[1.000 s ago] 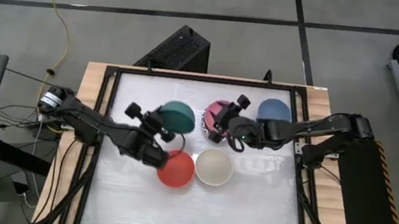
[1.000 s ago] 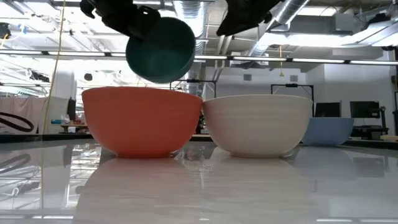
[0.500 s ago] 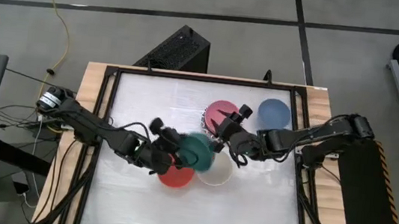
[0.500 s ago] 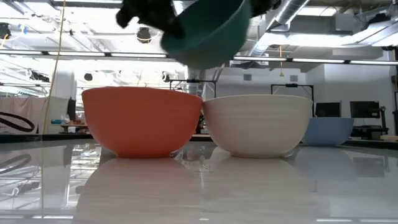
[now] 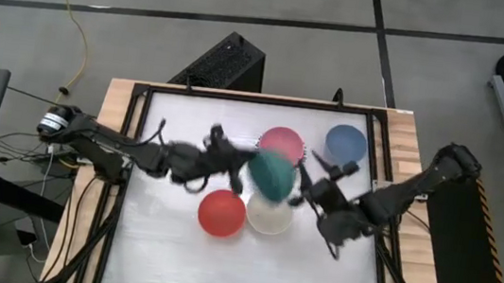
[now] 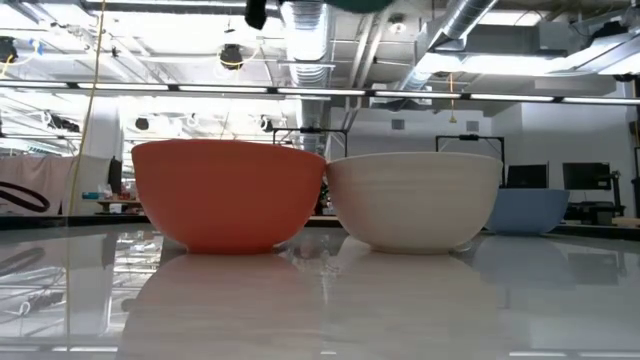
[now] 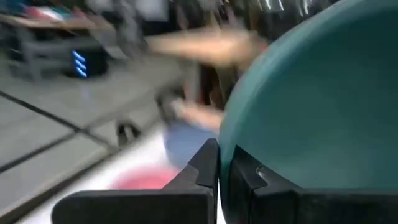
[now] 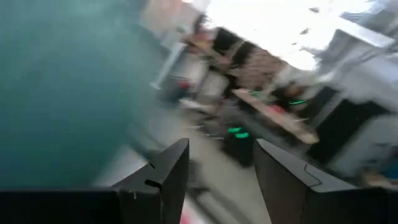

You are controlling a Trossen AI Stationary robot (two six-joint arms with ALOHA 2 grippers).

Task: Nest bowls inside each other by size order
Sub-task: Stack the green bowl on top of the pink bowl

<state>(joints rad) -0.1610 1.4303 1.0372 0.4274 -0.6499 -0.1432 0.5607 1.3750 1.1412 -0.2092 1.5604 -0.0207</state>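
My left gripper is shut on a dark green bowl, which hangs in the air over the far edge of the cream bowl. A red-orange bowl stands on its base to the left of the cream one. My right gripper stands open just right of the green bowl, with nothing between its fingers; in the right wrist view the green bowl lies outside them. The low view shows only a sliver of the green bowl at its top. My left gripper pinches the green bowl's rim between its two fingers, one on each side of the wall. The fingers come level from the table's left. The bowl is lifted clear of the table and of the other bowls.
A pink bowl and a blue bowl stand toward the far edge, right of centre. A black frame rims the white table. Bare table lies at the left and along the near edge.
My left gripper has carried the green bowl up and toward the table's right, from the far left of the red-orange bowl to above the cream one, rolling its wrist so that the bowl has turned. My right gripper has left the pink bowl and swung toward the near right.
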